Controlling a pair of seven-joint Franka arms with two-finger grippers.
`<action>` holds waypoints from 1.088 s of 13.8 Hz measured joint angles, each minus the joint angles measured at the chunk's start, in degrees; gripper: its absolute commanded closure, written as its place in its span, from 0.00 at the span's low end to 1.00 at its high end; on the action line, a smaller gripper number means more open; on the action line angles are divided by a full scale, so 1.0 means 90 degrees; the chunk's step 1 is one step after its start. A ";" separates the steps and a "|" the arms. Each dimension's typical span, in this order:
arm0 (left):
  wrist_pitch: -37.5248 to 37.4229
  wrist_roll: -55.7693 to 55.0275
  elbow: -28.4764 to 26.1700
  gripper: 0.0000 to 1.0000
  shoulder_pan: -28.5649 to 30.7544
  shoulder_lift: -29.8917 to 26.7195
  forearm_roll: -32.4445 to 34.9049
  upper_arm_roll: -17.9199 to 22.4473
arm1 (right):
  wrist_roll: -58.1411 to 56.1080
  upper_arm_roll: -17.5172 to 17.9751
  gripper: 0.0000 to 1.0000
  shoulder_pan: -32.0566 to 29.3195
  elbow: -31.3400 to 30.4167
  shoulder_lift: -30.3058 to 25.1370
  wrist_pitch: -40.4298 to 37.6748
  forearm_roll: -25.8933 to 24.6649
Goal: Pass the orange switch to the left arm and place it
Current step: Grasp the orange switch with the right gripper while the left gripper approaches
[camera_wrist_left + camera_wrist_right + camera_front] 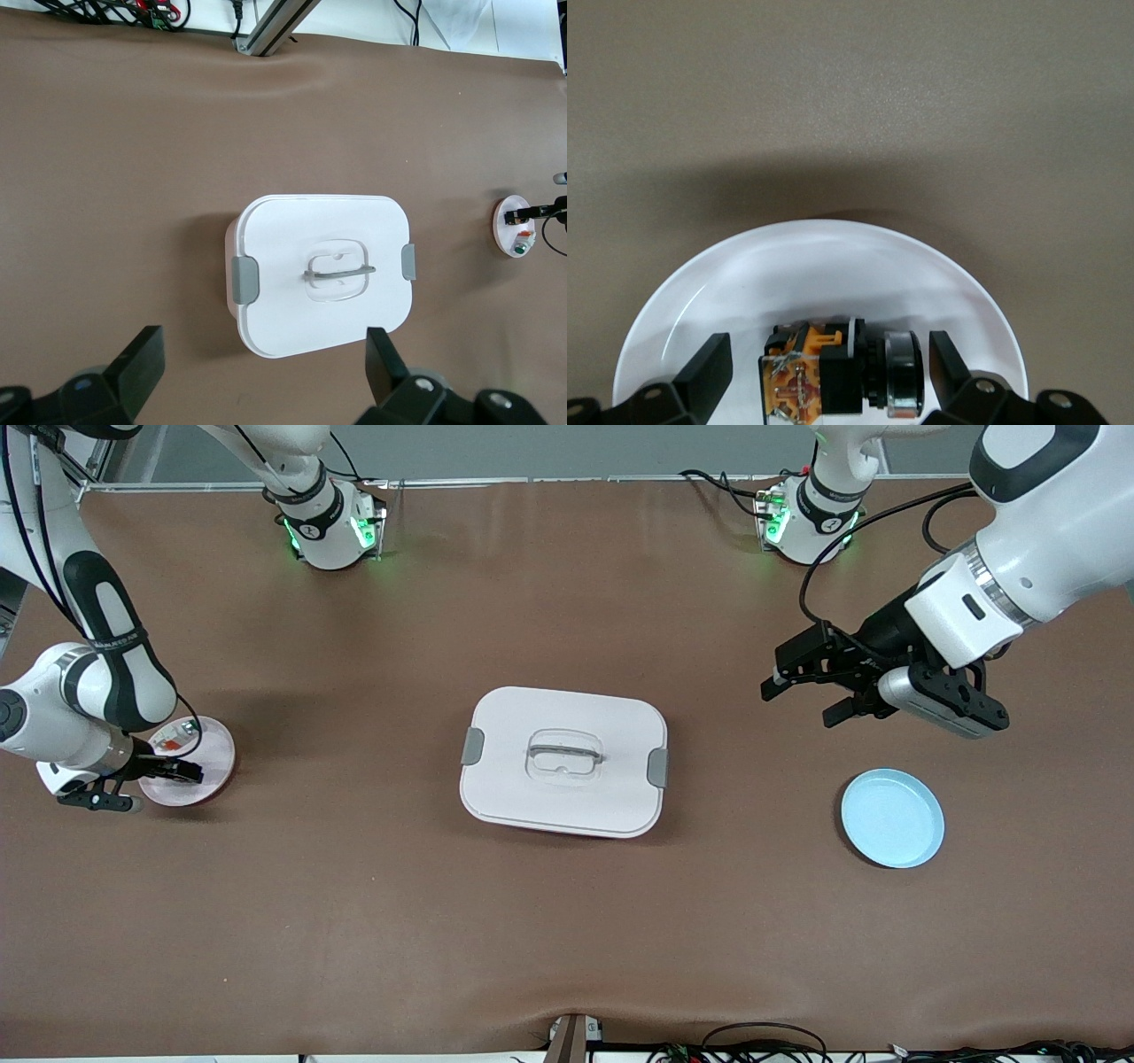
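Observation:
The orange switch point(833, 372), a black block with orange marks and a round silver-ringed end, lies on a pale pink plate point(208, 766) at the right arm's end of the table. My right gripper point(830, 367) is down at the plate point(833, 266), open, one finger on each side of the switch with small gaps showing. In the front view the switch shows beside the right gripper point(168, 772). The white box point(563, 760) with grey clips sits mid-table. My left gripper point(797, 701) hangs open and empty over the table at the left arm's end; the left wrist view shows the box point(323, 257).
A light blue plate point(892, 817) lies at the left arm's end, nearer the front camera than the box. Cables point(762, 1045) run along the table's front edge.

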 measured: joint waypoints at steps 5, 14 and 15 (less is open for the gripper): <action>0.0090 0.0000 0.0001 0.00 -0.0163 0.0090 -0.0081 -0.0021 | -0.0020 -0.0003 0.02 0.0000 0.0000 0.0024 -0.0001 0.0000; 0.0128 0.0000 0.0001 0.00 -0.0233 0.0156 -0.0083 -0.0023 | -0.0139 -0.0022 0.15 -0.0018 0.0006 0.0039 -0.0001 0.0000; 0.0129 0.0000 0.0001 0.00 -0.0233 0.0160 -0.0083 -0.0023 | -0.0144 -0.0022 0.35 -0.0018 0.0006 0.0045 -0.0001 0.0000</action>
